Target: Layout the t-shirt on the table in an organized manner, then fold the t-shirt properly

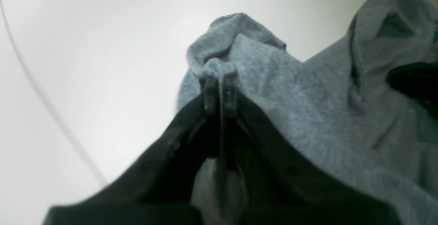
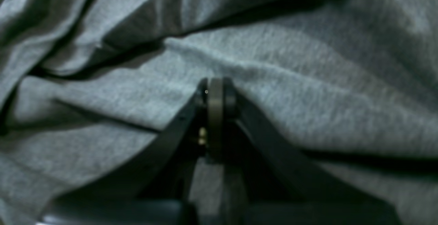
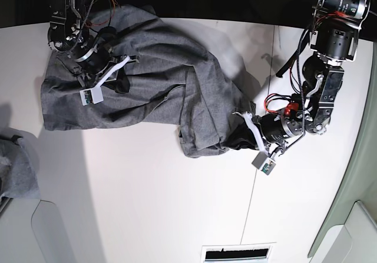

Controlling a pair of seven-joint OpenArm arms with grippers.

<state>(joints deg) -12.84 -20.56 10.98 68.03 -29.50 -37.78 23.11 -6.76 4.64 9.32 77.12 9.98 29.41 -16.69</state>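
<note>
The heather-grey t-shirt lies crumpled across the far left and middle of the white table. My left gripper is shut on a bunched fold at the t-shirt's edge, with cloth puckered over its tips. In the base view this left gripper sits at the garment's lower right corner. My right gripper is shut, and wrinkles of the t-shirt run together at its tips. In the base view the right gripper rests on the shirt's upper left part.
A smaller light-grey cloth bundle lies at the left edge. A thin dark seam crosses the table right of the middle. A pale grey-green panel curves along the right side, and a slotted vent sits at the near edge.
</note>
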